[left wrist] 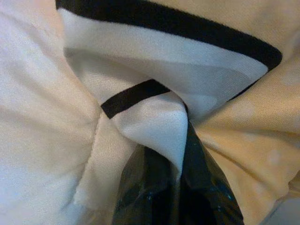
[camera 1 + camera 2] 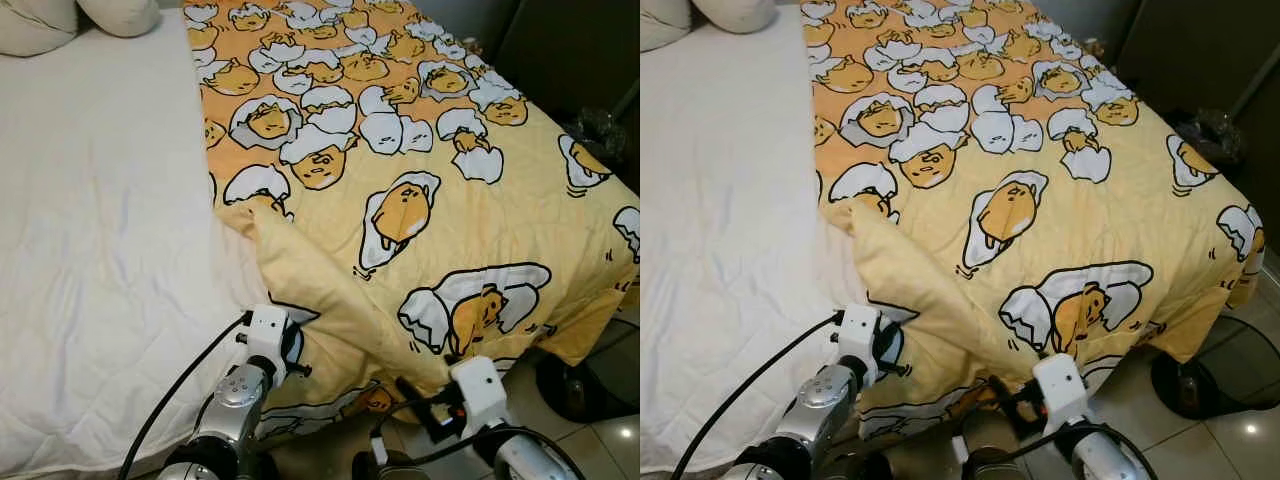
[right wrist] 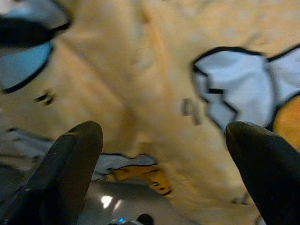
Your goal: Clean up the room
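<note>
1. Nearest the camera, the left gripper (image 1: 180,140) is at the near edge of the bed, its black fingers (image 1: 206,187) pinched on a fold of the quilt (image 2: 400,210).
2. The right gripper (image 3: 164,154) hangs just off the near right edge of the quilt, fingers spread wide, holding nothing, with the cloth close in front of them.
3. The quilt, yellow with egg cartoons, covers the right half of the bed and droops over the near and right sides; a near corner is folded back on itself.
4. The left half shows the bare white sheet (image 2: 100,220), with pillows (image 2: 60,20) at the far left.
5. Judgement: bed-making is partly done. The quilt still needs drawing leftward across the sheet and smoothing.
</note>
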Controlling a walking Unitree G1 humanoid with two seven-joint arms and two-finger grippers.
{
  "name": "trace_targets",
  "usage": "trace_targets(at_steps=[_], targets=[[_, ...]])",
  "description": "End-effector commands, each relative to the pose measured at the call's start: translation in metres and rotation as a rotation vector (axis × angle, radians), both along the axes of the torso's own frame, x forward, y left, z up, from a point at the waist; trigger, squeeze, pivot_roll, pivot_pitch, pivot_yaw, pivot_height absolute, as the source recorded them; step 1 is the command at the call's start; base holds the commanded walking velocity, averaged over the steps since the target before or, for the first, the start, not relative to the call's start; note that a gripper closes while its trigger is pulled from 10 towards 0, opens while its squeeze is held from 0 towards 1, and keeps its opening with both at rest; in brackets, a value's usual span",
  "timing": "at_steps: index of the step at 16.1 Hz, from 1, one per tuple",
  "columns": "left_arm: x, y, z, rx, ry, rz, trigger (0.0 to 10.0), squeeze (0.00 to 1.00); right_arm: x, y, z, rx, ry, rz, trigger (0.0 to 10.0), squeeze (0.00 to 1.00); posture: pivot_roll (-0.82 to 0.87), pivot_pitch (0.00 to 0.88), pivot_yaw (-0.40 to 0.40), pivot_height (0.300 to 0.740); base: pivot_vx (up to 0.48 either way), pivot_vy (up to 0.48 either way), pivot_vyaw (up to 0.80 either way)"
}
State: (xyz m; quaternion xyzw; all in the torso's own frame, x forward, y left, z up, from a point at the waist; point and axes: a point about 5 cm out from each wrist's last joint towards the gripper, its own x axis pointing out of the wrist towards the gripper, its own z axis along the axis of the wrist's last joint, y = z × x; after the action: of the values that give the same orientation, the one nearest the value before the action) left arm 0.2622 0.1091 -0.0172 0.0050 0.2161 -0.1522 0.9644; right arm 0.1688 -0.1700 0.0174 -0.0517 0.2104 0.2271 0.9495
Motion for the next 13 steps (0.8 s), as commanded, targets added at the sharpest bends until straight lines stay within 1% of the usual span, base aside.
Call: trace_targets(at_steps=[1,5,7,11,12,13], targets=[[0.0005,0.0017,0.0024,0.015,-0.026,0.003,10.0,0.0,-0.0028,0.0025,0.0004,0.016,0.019,0.026,10.0,0.0,-0.24,0.06,0.003,0.74,0.0,0.0,0.0],[-0.0009,0.0034,0.0029,0.022,-0.043,0.001,10.0,0.0,-0.0007,0.0027,-0.0015,0.025,0.036,0.033,10.0,0.0,-0.23,0.063,0.002,0.74,0.0,0.0,0.0],[-0.0022,0.0061,0.0019,0.015,-0.037,0.022,10.0,0.0,-0.0005,0.0039,-0.0023,0.029,0.042,0.035,10.0,0.0,-0.23,0.063,0.001,0.74,-0.281,0.0,0.0],[-0.0063,0.0088,-0.0021,0.013,-0.018,0.029,10.0,0.0,-0.0026,0.0017,-0.0039,0.026,0.052,0.033,10.0,0.0,-0.24,0.072,-0.001,0.74,-0.412,0.0,0.0],[-0.008,0.0083,-0.0026,-0.007,-0.019,0.024,10.0,0.0,-0.0032,0.0011,-0.0041,0.024,0.054,0.033,10.0,0.0,-0.24,0.072,-0.001,0.74,0.0,0.0,0.0],[-0.0089,0.0085,-0.003,-0.006,-0.02,0.025,10.0,0.0,-0.0034,0.001,-0.0042,0.023,0.055,0.033,10.0,0.0,-0.24,0.072,-0.001,0.74,0.0,0.0,0.0]])
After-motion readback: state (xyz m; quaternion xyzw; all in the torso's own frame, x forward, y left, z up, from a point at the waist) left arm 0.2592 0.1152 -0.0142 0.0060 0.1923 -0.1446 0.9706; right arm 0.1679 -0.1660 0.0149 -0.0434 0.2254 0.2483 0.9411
